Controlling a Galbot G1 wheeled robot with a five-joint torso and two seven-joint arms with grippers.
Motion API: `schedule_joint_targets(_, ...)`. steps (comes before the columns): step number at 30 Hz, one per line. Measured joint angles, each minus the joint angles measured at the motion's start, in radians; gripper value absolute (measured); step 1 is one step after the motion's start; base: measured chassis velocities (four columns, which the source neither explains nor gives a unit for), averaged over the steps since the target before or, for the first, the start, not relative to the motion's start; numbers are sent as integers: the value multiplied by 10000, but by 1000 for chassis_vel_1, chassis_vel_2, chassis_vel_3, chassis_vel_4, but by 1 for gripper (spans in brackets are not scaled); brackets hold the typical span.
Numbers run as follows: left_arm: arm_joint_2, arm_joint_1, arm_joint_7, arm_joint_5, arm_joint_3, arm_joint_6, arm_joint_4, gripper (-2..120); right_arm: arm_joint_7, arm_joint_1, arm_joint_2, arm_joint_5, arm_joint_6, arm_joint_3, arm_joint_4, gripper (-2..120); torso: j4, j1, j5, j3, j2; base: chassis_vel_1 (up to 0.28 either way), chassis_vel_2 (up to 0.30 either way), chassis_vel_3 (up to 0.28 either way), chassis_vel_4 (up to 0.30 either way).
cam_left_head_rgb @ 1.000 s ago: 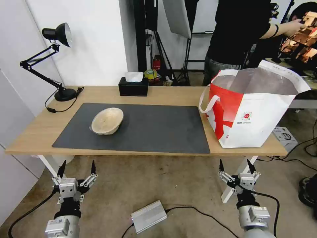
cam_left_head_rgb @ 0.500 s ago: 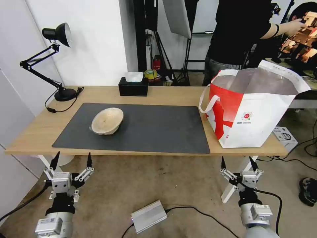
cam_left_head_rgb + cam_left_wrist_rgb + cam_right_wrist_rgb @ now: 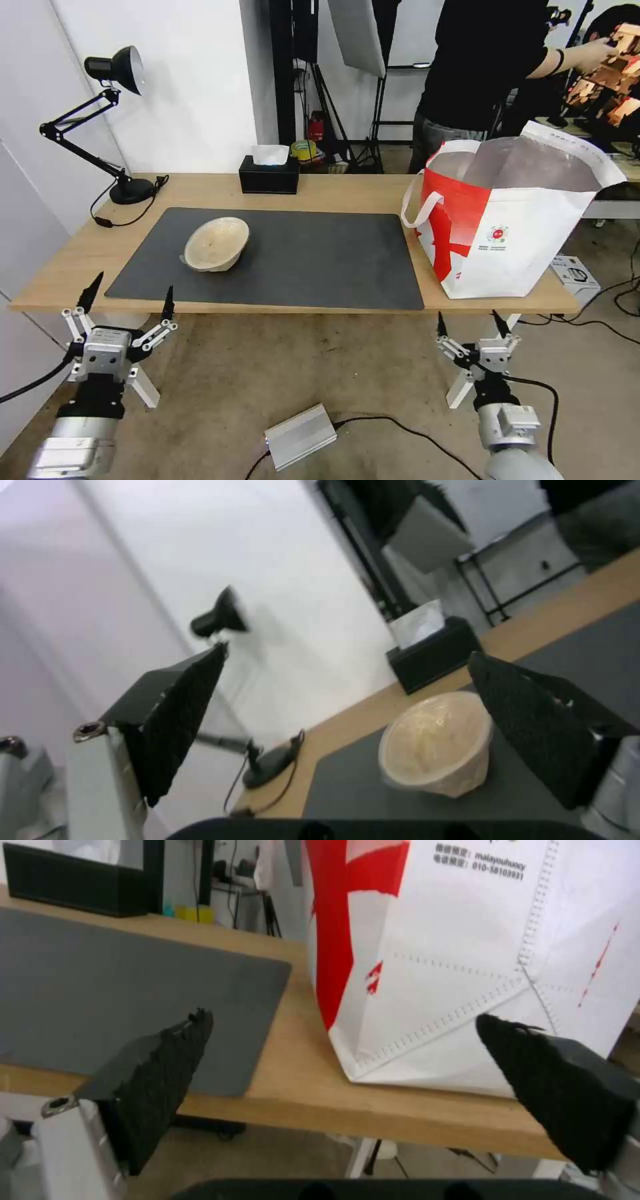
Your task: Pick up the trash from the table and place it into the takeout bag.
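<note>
A bare concrete floor runs under the long light-wood table, and nearest of all, in front of its near edge, the left arm is raised and the right hangs low: the left pincer at the near left with its fingers spread wide and nothing between them, the right pincer at the near right, likewise wide and empty. Farther in, on the left part of the dark grey mat, sits the one piece of trash in sight, a beige shallow bowl, upright with its mouth facing up. It looks thin-walled and light, probably pulp or foam, so it should lift easily but may crumple or skid on the mat if squeezed hard; the raised rim seems the best place to pinch, one finger inside and one outside. To the right stands the takeout bag, open at the top, soft-sided with a foil lining. At the far edge rest a black tissue box and a desk lamp.
</note>
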State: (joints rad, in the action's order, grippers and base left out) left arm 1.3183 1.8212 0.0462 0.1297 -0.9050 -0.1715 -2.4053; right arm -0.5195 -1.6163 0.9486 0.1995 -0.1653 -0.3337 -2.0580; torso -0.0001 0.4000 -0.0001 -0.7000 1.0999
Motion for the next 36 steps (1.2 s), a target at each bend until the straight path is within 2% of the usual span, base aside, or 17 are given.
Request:
schedule_joint_targets(9,-2079,-379,413,0,-27,-401,760,100,3,28,-58,24,64,-18,-14,100,0,0,0,0,0,0,0,0,0)
schedule_joint_targets(11,-2216,-402,435,-2,-11,-449,838,100,3,29,-59,24,71,-19,-22,100,1,0,-1,0,1,0,0,0,0)
schedule_joint_targets(12,-2549,-471,521,-6,37,-621,1059,100,5,40,-60,24,92,-20,-41,100,1,0,0,0,0,0,0,0,0)
schedule_joint_targets(15,-2849,-567,595,-12,110,-743,1255,100,7,57,-59,24,113,-17,-45,100,1,0,-1,0,0,0,0,0,0)
schedule_joint_targets(19,-3591,-842,781,-29,423,-991,1767,100,12,92,-20,19,216,-7,-84,100,1,0,0,0,0,0,0,0,0)
schedule_joint_targets(36,-4830,-2119,1024,-454,1298,-1048,3242,100,23,58,247,-179,349,17,-151,100,1,0,0,0,0,0,0,0,0)
